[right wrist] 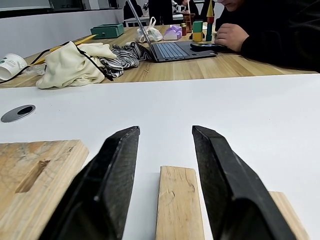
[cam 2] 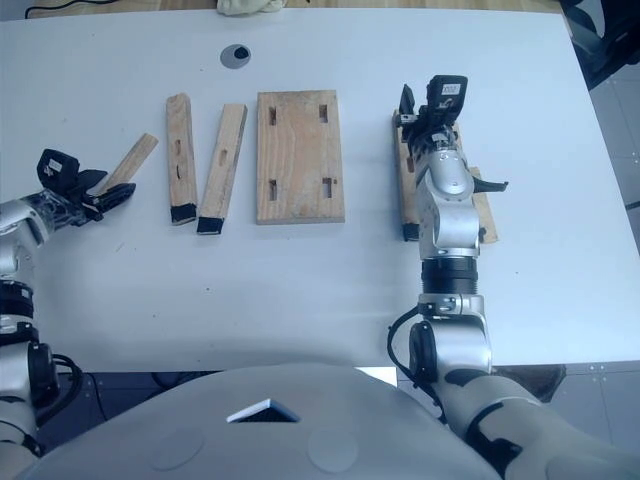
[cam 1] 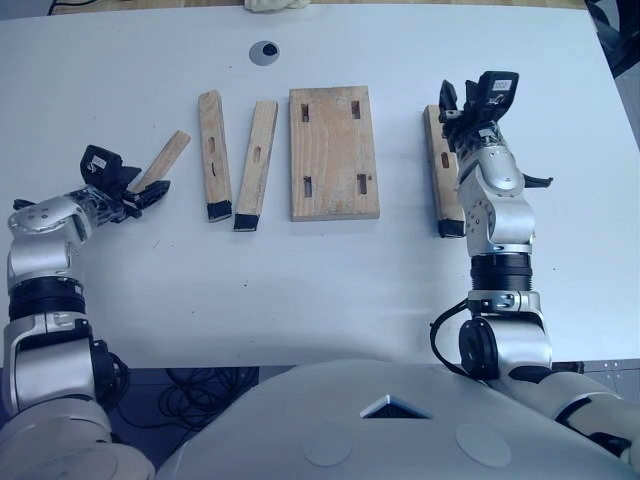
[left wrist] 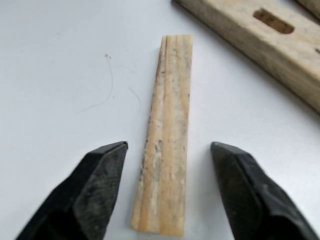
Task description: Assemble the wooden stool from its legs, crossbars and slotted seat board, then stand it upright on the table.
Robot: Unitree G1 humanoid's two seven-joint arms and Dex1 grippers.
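Note:
The slotted seat board (cam 1: 333,152) lies flat mid-table. Left of it lie two slotted legs with black tips (cam 1: 213,154) (cam 1: 256,164). A short crossbar (cam 1: 166,158) lies further left; my left gripper (cam 1: 140,193) is open at its near end, one finger (left wrist: 92,192) on each side of the crossbar (left wrist: 164,135), not touching. Right of the board lies another leg (cam 1: 437,160), partly under my right arm, with a further wooden piece (cam 2: 484,215) beside it. My right gripper (cam 1: 455,110) stands open over that leg's (right wrist: 177,205) far end.
A round grey grommet (cam 1: 264,53) sits in the white table (cam 1: 330,280) near its far edge. Cloth (right wrist: 75,62), a laptop (right wrist: 172,49) and a person's hand rest on a wooden table beyond. Bare table lies in front of the parts.

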